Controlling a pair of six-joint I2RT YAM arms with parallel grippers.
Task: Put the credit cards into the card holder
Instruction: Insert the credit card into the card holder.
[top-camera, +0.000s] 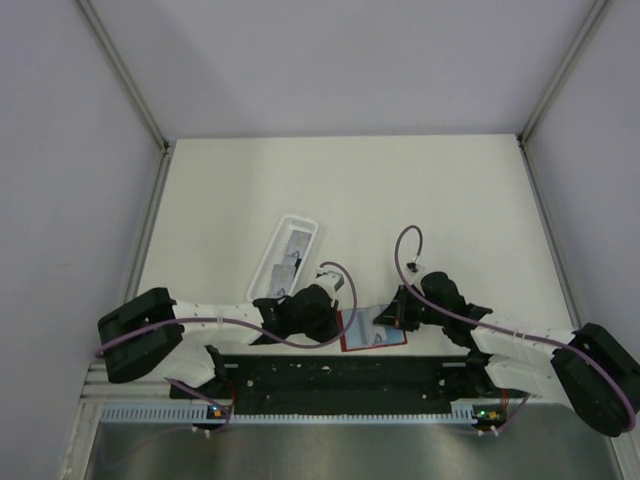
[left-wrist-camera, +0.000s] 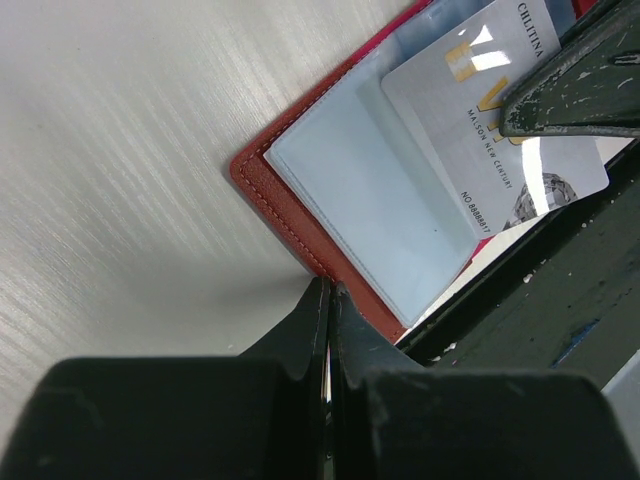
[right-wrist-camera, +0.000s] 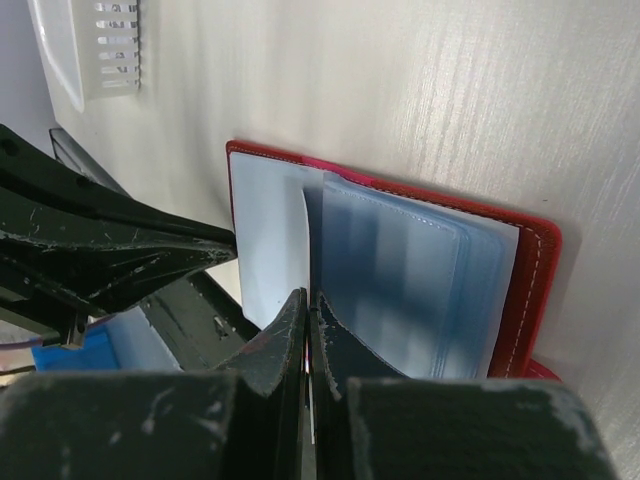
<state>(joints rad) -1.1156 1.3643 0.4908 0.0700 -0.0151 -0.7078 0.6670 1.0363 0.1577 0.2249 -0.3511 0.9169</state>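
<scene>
The wallet (top-camera: 372, 328) lies open on the tabletop (top-camera: 400, 190), long axis left to right, with a card (left-wrist-camera: 470, 130) on its pockets. It sits between my tools. My left tool (left-wrist-camera: 328, 292), clenched, meets its edge. My right tool (right-wrist-camera: 307, 298), clenched too, hangs over the pockets. Both my arms fold inward, low.

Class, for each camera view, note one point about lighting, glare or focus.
Top external: even, soft light, faint shadows on the table. Left wrist: glare patches on the credit card; the left gripper looks dark and soft. Right wrist: streaky sheen on the table; the white tray is washed out.
</scene>
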